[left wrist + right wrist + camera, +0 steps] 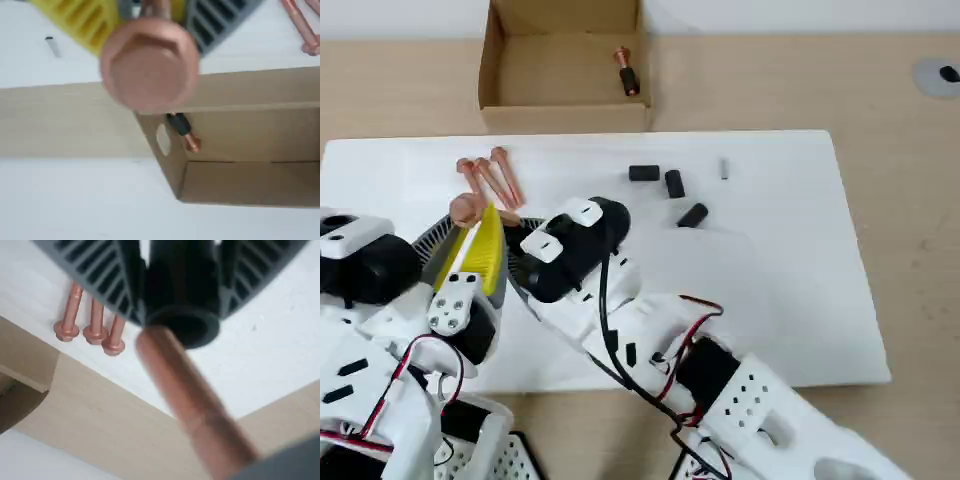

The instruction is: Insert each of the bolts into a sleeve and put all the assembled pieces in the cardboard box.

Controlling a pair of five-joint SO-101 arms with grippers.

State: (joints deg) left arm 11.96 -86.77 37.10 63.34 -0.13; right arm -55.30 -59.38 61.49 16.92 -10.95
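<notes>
Copper bolt (150, 65), hex head toward the wrist camera, is clamped between the yellow and grey fingers (485, 245) of the left gripper (472, 222). It hangs over the white board (770, 300), on the near side of the cardboard box (495, 70) and well apart from it. The bolt's shaft points at a black sleeve (180, 275) pinched in the right gripper (182, 310). The bolt's tip meets the rim of the sleeve's mouth; whether it is inside cannot be told. Inside the cardboard box, by its right wall, lies one assembled piece (626, 72), a bolt wearing a sleeve. Just before the box's front wall, toward its left corner, three loose bolts (488, 178) lie side by side on the board. Before the box's right corner, three spare sleeves (674, 184) are scattered near one another, with a small grey pin (724, 168) just to the right of them.
</notes>
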